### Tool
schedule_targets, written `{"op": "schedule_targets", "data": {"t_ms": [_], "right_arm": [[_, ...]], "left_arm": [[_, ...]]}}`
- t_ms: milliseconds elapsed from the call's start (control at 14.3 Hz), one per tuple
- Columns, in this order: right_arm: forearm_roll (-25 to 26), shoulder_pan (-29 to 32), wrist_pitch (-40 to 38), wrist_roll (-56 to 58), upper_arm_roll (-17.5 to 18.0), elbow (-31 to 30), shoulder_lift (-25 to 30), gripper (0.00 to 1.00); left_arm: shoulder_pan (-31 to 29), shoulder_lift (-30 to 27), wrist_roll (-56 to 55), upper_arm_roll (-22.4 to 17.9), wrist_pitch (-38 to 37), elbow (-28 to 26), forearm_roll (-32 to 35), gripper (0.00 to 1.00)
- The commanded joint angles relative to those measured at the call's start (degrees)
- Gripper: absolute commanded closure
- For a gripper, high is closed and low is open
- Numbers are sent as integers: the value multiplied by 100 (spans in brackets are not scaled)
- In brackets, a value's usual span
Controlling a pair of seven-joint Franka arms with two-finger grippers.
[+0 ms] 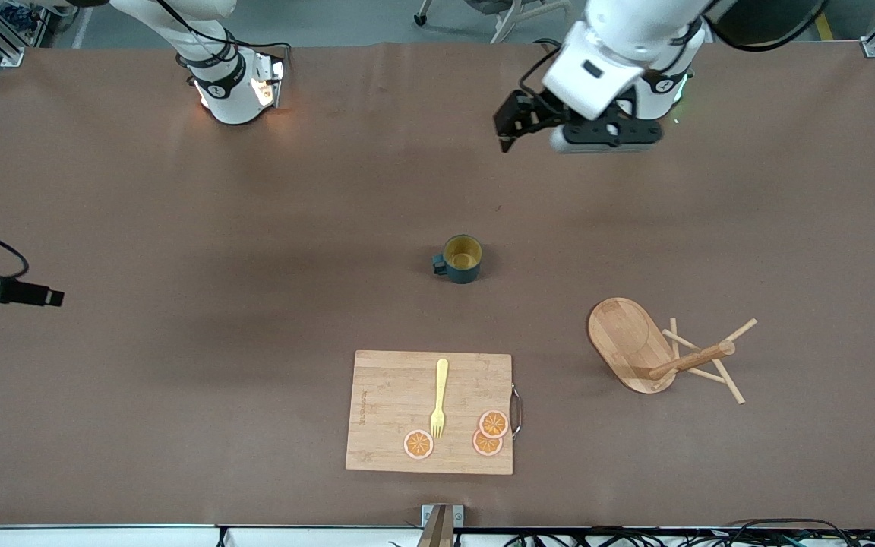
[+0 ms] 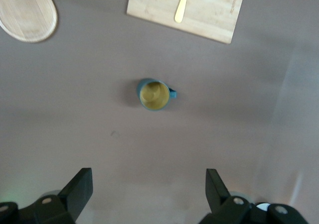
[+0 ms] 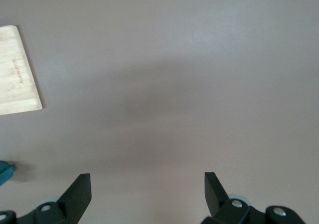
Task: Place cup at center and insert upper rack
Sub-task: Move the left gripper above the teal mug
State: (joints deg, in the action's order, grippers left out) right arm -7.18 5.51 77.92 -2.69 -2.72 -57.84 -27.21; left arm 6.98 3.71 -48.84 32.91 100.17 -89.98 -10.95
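So far both arms hang open-jawed: left gripper [image 1: 511, 131] up near the tabletop's robot-side edge, right gripper [image 3: 147, 191] over bare tabletop. Cup [image 1: 461, 258] sits mid-tabletop; upper rack [image 1: 661, 353] stands upright on its flat base.

A small dark teal-grey cup [image 1: 462, 258] stands upright near the middle of the front view, its mouth open upward and showing a mustard-yellow inside. Its small side handle points toward the right arm's end of the counter. The upper rack [image 1: 661, 352], a light bamboo mug tree, stands upright in the lower right of the frame: its oval base lies flat on the counter, and the post and thin pegs rise above it.
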Motion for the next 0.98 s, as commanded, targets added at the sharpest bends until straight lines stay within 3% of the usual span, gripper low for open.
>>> {"op": "schedule_targets", "data": {"t_ms": [0,140,350,630,910], "right_arm": [[182,11,92,243,69,-201,224,0],[234,-6,40,234,43,-219,531,0],[393,-427,126,190,-430,-472,760,0],[384,-463,988,261,-449,-1701,1620,0],[401,-481,997,269,-432,-2010,1823,0]], "left_arm": [[539,296,-887,14,230,86,216,0],[908,515,-1538,14,345,77,251,0],[1401,928,-2101,14,660,94,539,0],[2121,1684,-3042,-3,1119,409,1400,0],[2781,2475,-4104,-39,1320,543,2788,0]]}}
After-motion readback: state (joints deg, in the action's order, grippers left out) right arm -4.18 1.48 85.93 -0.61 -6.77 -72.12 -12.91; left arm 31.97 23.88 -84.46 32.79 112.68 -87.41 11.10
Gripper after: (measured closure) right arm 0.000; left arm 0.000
